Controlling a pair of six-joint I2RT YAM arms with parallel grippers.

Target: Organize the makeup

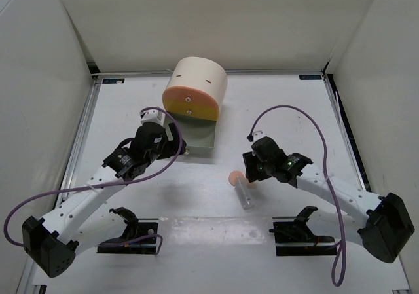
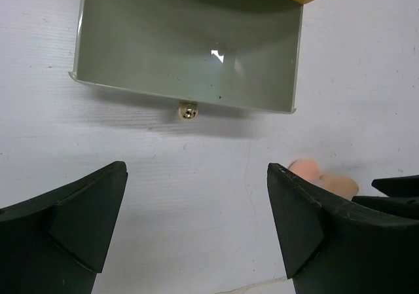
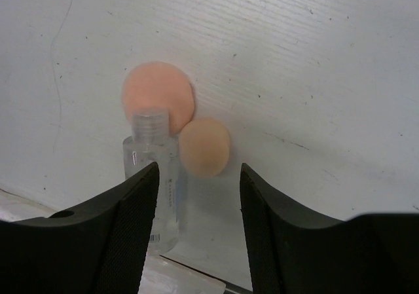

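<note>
Two peach sponges, a larger one [image 3: 157, 92] and a smaller one [image 3: 204, 147], lie touching on the white table, with a clear tube [image 3: 156, 176] beside them. In the top view the sponge [image 1: 234, 178] and the tube [image 1: 246, 195] sit near the table's middle. My right gripper [image 3: 198, 228] hovers just to the right of them, jaws partly apart with nothing between; the tube lies by its left finger and the small sponge just ahead of the gap. My left gripper [image 2: 196, 228] stands wide open and empty over bare table in front of the drawer, with a sponge [image 2: 321, 179] peeking past its right finger.
A cream cylinder box [image 1: 194, 84] with an orange-yellow front stands at the back. Its grey-green drawer [image 1: 200, 137] is pulled out and shows nothing inside; its brass knob [image 2: 188, 112] faces my left gripper [image 1: 171, 140]. White walls enclose the table.
</note>
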